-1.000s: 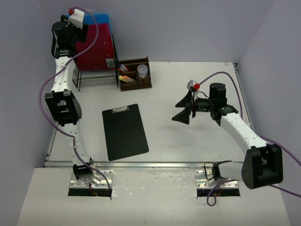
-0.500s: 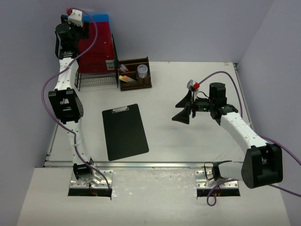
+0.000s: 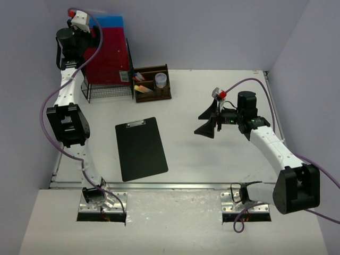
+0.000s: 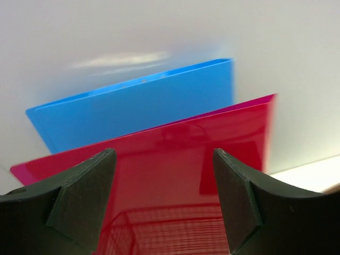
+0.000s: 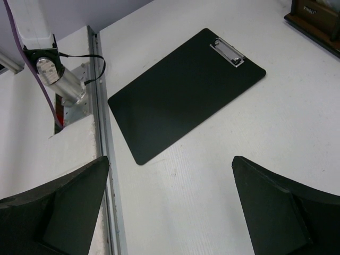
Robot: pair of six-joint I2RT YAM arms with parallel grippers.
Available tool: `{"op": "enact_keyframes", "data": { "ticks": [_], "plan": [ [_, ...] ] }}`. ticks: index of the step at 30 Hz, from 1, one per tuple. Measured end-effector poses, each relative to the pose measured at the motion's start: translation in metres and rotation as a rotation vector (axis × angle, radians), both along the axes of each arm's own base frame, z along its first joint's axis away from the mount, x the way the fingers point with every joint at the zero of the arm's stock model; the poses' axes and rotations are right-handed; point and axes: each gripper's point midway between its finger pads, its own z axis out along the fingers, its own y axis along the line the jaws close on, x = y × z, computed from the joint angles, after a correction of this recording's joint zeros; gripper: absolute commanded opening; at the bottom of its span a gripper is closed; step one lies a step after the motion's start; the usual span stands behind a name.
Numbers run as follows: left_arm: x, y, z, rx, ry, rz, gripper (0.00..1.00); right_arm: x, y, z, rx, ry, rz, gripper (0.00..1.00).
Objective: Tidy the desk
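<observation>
One white matte desk (image 3: 212, 159) carries one black clipboard (image 3: 141, 149), one brown wooden organizer (image 3: 152, 83) and one black wire rack (image 3: 109, 89) holding two folders, one red folder (image 3: 109, 56) and one blue folder (image 3: 109, 22). The desk lies beneath the right gripper (image 3: 208, 123), whose jaws gape wide and empty. The left gripper (image 4: 163, 159), also spread and empty, faces the red folder. Pale grey walls enclose the desk.

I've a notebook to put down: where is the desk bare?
Bare desk lies between the clipboard and the right gripper, and along the far edge right of the organizer. The far-left corner is crowded: rack, folders, organizer.
</observation>
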Motion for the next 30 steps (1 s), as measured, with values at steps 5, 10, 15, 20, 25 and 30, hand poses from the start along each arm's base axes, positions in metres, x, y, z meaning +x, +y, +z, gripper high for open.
{"op": "enact_keyframes", "data": {
  "ticks": [5,10,15,20,25,30],
  "plan": [
    [-0.039,-0.003,0.054,-0.05,-0.05,-0.075,0.72,-0.002,0.0,0.007,0.006,-0.016,-0.002,0.99],
    [-0.1,0.0,0.112,0.027,-0.105,-0.125,0.71,-0.004,0.0,0.01,0.013,-0.005,-0.006,0.99],
    [-0.162,-0.03,0.107,0.216,-0.009,-0.28,0.69,-0.004,0.0,0.01,0.015,0.011,-0.015,0.99],
    [-0.193,-0.061,0.032,0.346,0.197,-0.468,0.61,-0.001,-0.001,0.006,0.006,0.048,-0.036,0.99],
    [-0.23,-0.082,-0.123,0.316,0.601,-0.635,0.55,0.01,-0.001,-0.007,-0.013,0.133,-0.064,0.99],
    [-0.275,-0.109,-0.218,0.354,0.857,-0.737,0.55,0.012,-0.002,-0.019,-0.024,0.2,-0.086,0.99]
  ]
}}
